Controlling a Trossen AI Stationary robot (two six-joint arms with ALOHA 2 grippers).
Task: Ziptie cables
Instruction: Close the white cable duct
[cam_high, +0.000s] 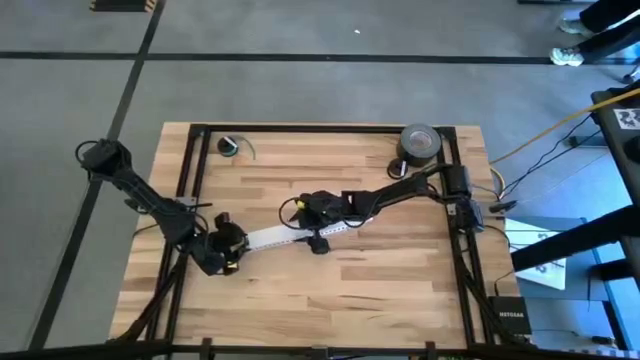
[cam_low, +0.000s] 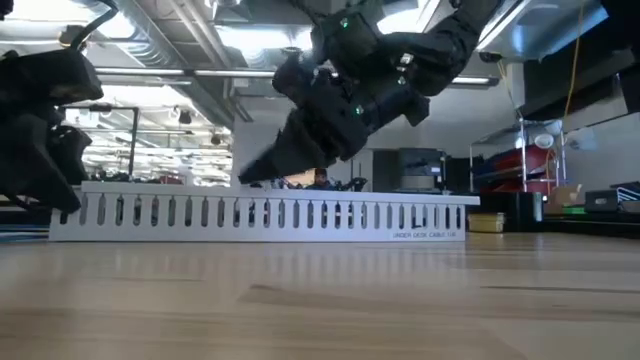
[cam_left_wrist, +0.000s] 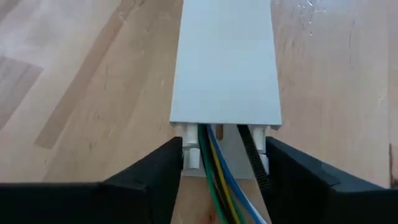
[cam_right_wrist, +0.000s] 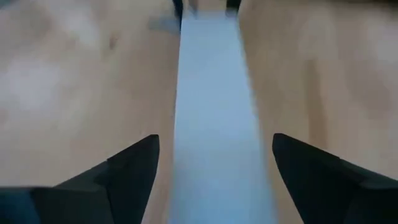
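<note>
A long white slotted duct (cam_high: 285, 236) lies flat on the wooden table between my two grippers. Out of its left end come the cables (cam_left_wrist: 217, 186), thin yellow, green, blue and white wires. Beside them runs the ziptie (cam_left_wrist: 254, 158), a ribbed black strip. Both pass between the fingers of my left gripper (cam_left_wrist: 224, 152), which closes on that end of the duct. My right gripper (cam_right_wrist: 214, 140) hangs open over the duct's middle (cam_right_wrist: 211, 124), one finger on each side, apart from it. In the low view its fingers (cam_low: 250, 175) slant down toward the duct's top. My left gripper holds the duct's left end by its two slotted side walls (cam_left_wrist: 190, 155), one finger against each wall. The fingers slant down from the table's left and lie along the duct. The duct rests flat on the table. The wires and the ziptie run loose between the fingers.
A roll of dark tape (cam_high: 420, 143) stands at the far right corner and a small dark object (cam_high: 230, 146) at the far left. Black frame rails (cam_high: 455, 250) run along the table's sides. A person's shoes (cam_high: 568, 56) show on the floor beyond the table.
</note>
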